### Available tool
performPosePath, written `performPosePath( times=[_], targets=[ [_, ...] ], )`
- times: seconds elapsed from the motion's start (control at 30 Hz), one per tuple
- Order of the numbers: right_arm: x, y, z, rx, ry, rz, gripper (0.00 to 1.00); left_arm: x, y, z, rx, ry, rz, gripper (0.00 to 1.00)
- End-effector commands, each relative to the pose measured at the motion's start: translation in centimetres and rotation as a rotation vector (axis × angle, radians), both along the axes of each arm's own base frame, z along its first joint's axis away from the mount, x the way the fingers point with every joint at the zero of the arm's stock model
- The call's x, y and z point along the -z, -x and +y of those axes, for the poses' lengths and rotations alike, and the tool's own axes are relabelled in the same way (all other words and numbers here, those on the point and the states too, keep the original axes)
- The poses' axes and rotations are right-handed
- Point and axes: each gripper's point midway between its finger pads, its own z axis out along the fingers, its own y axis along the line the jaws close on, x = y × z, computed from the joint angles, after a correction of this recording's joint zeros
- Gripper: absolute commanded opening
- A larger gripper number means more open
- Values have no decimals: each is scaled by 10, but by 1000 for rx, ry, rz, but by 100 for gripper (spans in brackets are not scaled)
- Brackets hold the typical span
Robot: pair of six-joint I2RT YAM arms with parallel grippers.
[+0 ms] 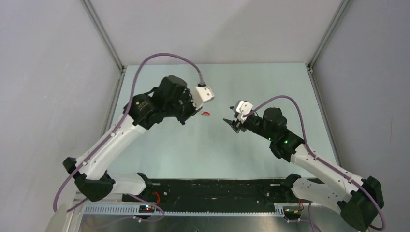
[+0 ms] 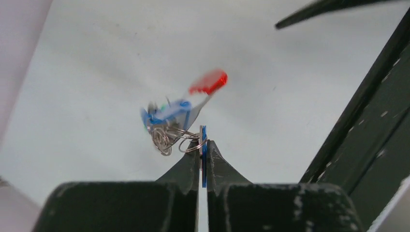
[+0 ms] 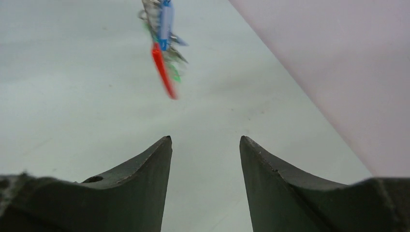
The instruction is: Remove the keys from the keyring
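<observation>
Black jaws of the left gripper (image 2: 203, 144) are pinched flat on a thin blue-tagged key (image 2: 203, 131). The wire keyring (image 2: 183, 139) and the other keys (image 2: 164, 118) bunch just beyond its tips, seemingly lifted clear of the pale table (image 2: 87, 63). The red loop (image 2: 209, 81) juts out, too blurred to trace. The right gripper (image 3: 205, 141) is spread, holding nothing, facing the bunch nearby.
</observation>
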Motion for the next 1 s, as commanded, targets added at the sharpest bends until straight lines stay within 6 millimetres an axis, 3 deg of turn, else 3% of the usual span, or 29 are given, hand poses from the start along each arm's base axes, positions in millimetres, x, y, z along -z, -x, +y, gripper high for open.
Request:
performPosePath(
  times=[0.0, 0.13, 0.2, 0.37, 0.43, 0.63, 0.97],
  targets=[
    [-32, 17, 12, -107, -163, -1, 58, -8, -6, 35, 88, -369, -174, 0],
    [-37, 16, 14, -117, -199, -4, 57, -25, -26, 50, 95, -611, -362, 0],
    [-42, 15, 16, -123, -223, -12, 56, -41, -37, 51, 61, -651, -444, 0],
    [-55, 17, 21, -156, -280, -49, 56, -67, -51, 44, 49, -614, -657, 0],
    [-62, 20, 23, -184, -297, -72, 55, -85, -52, 25, 80, -474, -783, 0],
    [-84, 33, 28, -270, -349, -147, 51, -86, -25, -3, 254, -119, -919, 0],
    [-97, 42, 34, -348, -394, -179, 46, -65, -12, -18, 305, 105, -926, 0]
  ],
)
